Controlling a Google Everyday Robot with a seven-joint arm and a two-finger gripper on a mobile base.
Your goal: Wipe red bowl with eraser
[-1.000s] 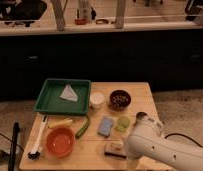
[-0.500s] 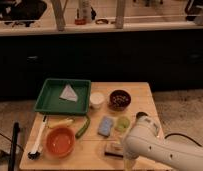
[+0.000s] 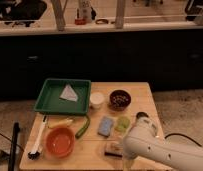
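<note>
gripper at front edge of surface, just beside eraser | open wood between eraser and red bowl | green curved piece and blue sponge border that lane behind | white arm blocks front-right corner | brush crowds bowl's left

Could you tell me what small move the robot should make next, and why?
Probably settle the hand, low at the table's front edge under the white arm, onto the eraser beside it and grip it: the eraser lies on the table, well apart from the red bowl, so wiping cannot start.
</note>
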